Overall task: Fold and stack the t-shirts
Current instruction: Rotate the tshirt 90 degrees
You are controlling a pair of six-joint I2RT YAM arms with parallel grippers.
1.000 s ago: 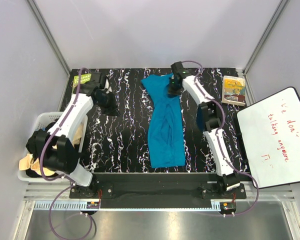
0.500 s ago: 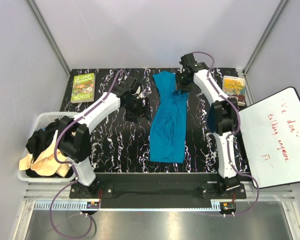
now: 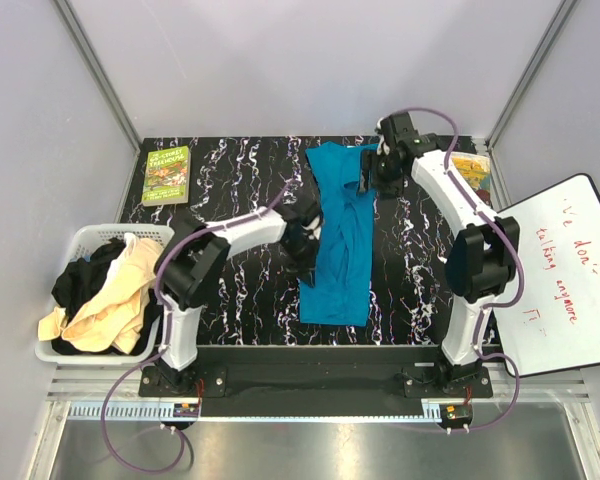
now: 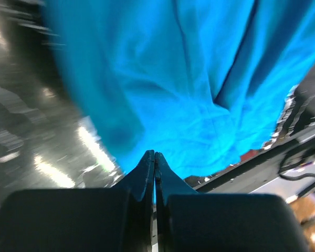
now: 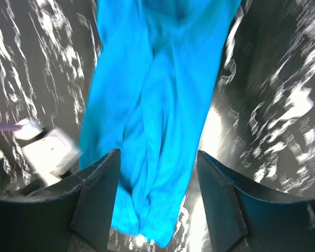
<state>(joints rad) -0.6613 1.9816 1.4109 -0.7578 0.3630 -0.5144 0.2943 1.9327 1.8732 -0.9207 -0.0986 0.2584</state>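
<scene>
As the right gripper [image 5: 157,157] opened (jaws apart), the clenched left gripper [image 4: 155,156] reached the teal t-shirt [image 3: 341,262].

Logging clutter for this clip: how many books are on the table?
2: a green book at the far-left corner, a yellow book at the far right, partly behind the right arm.

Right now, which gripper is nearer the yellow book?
Right. The right gripper is over the far end of the teal shirt, just left of the yellow book; the left gripper sits at the shirt's left edge, farther off.
</scene>
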